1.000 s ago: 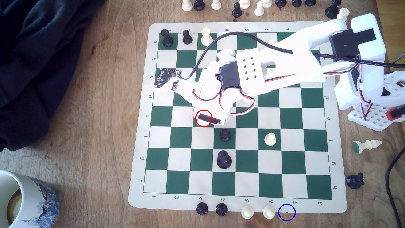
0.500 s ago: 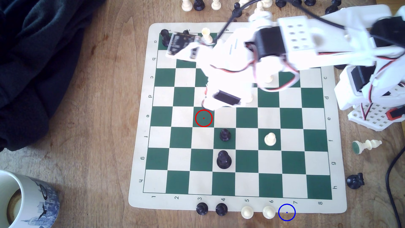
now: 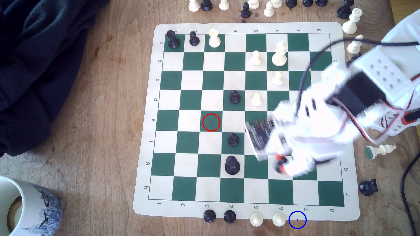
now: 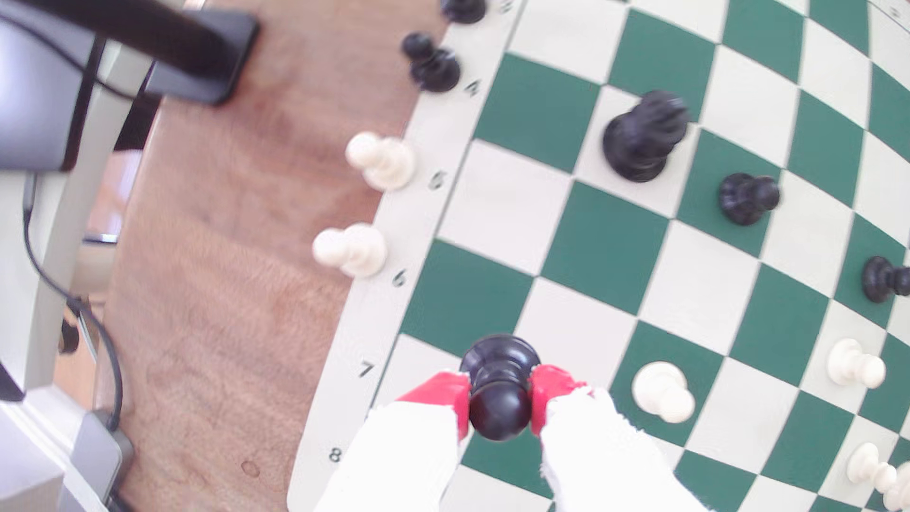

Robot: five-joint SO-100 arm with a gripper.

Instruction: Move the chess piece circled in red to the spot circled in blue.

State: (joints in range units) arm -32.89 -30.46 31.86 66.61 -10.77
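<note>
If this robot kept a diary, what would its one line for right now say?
phase: carrying | gripper: shut on black pawn | red ring: vacated | blue ring: not yet reached

Bright, even daylight across the exterior view, and the white arm [image 3: 318, 127] is badly blown out, smeared with motion blur from two o'clock toward the centre. The board [image 3: 145, 113] stays crisp, pieces throwing only short, soft shadows. The dark cloth [image 3: 34, 56] at ten o'clock swallows nearly all detail. In the wrist view the board and pieces are fairly sharp, though fisheye bends the squares toward three o'clock, and the gripper [image 4: 500, 399] with its red pads [image 4: 443, 389] sits clear at six o'clock.
</note>
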